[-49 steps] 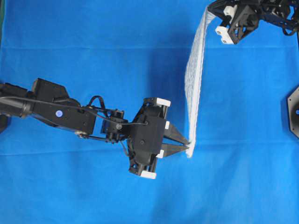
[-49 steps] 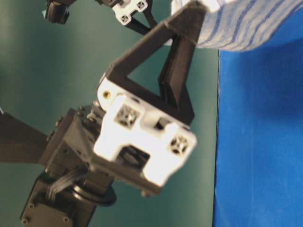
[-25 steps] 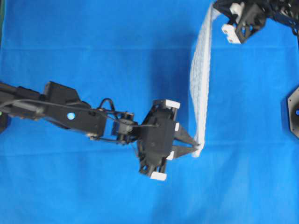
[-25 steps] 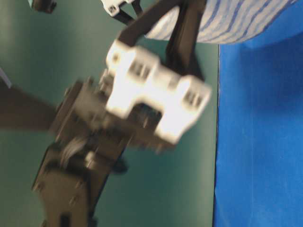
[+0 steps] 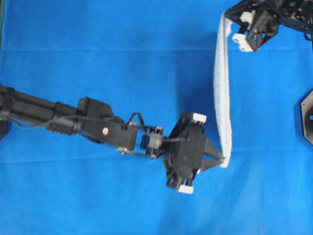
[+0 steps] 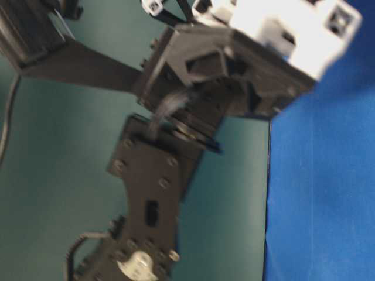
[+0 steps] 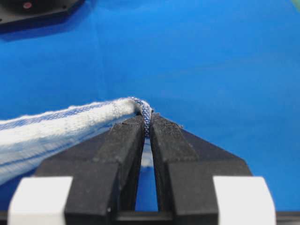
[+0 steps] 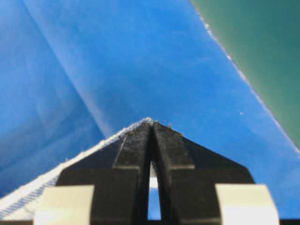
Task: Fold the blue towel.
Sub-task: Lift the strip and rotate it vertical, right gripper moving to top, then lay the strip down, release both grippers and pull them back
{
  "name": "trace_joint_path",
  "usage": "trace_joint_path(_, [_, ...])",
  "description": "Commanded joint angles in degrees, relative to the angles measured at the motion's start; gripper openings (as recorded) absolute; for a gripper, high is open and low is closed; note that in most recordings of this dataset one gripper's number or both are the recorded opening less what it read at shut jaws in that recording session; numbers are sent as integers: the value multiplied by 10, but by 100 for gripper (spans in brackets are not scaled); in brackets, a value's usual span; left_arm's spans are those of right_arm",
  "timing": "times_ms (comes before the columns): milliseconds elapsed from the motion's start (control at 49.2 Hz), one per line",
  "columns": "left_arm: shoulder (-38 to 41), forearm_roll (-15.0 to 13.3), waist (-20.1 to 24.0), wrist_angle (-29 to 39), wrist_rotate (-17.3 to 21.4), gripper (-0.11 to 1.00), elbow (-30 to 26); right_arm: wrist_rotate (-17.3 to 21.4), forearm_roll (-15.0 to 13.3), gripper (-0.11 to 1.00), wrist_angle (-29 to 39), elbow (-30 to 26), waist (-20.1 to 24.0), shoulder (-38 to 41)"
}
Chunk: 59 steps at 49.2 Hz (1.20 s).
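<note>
The left arm reaches in long and nearly straight from the left edge across the blue table covering [image 5: 98, 58], its wrist angled slightly toward the near side, and the left gripper [image 5: 222, 160] has its jaws clamped tight on one corner of the blue-striped white towel [image 5: 223, 93]. In the left wrist view that corner [image 7: 146, 115] is bunched and pinched between the two black fingers [image 7: 124, 140], which stand almost touching. The right arm comes in from the top right corner, bent back on itself, and the right gripper [image 5: 228, 14] is likewise closed hard on the towel's far corner; the right wrist view shows a hemmed edge [image 8: 56, 171] trailing off from its pinched tips.

One towel, two arms, two grippers, and one dark mounting plate [image 5: 307, 116] at the right edge.

The towel hangs lifted off the covering, stretched as a narrow band between the two grippers. From overhead its long axis runs from the top of the view down toward the bottom, bowing slightly to the right near the lower end. The table-level view is blurred and mostly filled by the left arm [image 6: 152, 193]
</note>
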Motion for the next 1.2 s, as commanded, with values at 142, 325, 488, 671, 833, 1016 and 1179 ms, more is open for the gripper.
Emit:
trace_joint_path(142, [-43, -4, -18, -20, -3, 3, 55, 1, -2, 2, -23, -65, 16, 82])
trace_joint_path(325, [-62, -4, -18, -34, -22, 3, 106, 1, -2, 2, -33, -107, 30, 142])
trace_joint_path(488, [-72, -4, -18, -37, -29, 3, 133, 1, -2, 2, -33, -137, 41, 182])
trace_joint_path(671, [-76, -5, -18, -33, -30, 3, 142, 1, -2, 2, -33, -143, 46, 190])
trace_joint_path(833, [-76, -5, -18, -33, -30, 3, 142, 1, -2, 2, -31, -142, 48, 190])
trace_joint_path(1016, [-77, -5, -17, -28, -40, 6, 145, 2, 0, 2, -32, -142, 53, 190])
trace_joint_path(1179, [-87, -5, -18, -15, -40, 34, 151, 7, 1, 3, -32, -142, 53, 190])
